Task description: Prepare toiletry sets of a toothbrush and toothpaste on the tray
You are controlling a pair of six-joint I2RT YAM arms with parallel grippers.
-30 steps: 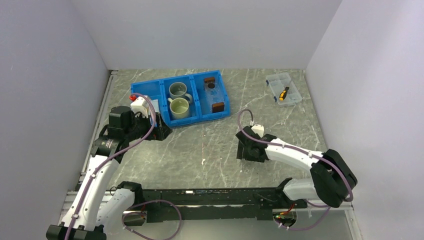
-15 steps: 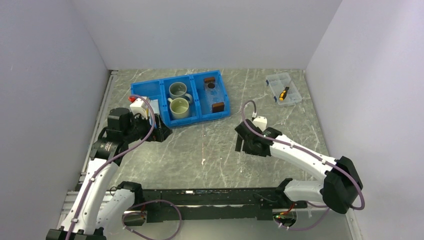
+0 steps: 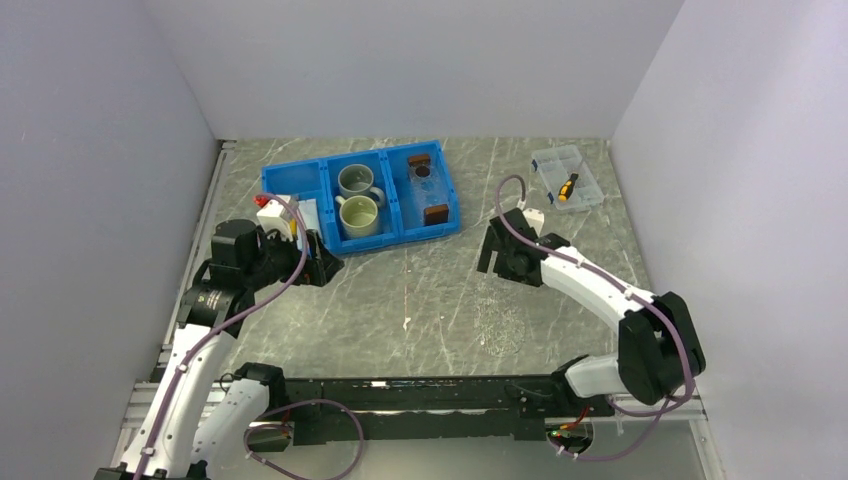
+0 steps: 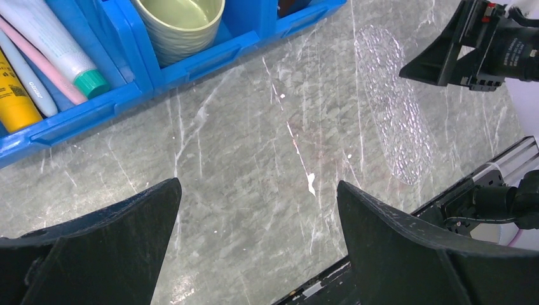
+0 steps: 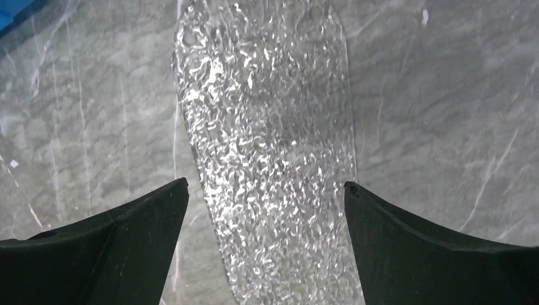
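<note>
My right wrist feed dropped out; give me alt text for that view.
A clear, dimpled plastic plate lies flat on the grey marbled table, running away from the camera. The right gripper is open, its two dark fingers at the bottom corners, holding nothing.

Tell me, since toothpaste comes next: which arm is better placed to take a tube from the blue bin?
Left. The open left gripper hovers beside the blue bin's left compartment, where the toothpaste lies; the right gripper sits past the bin's opposite end.
</note>
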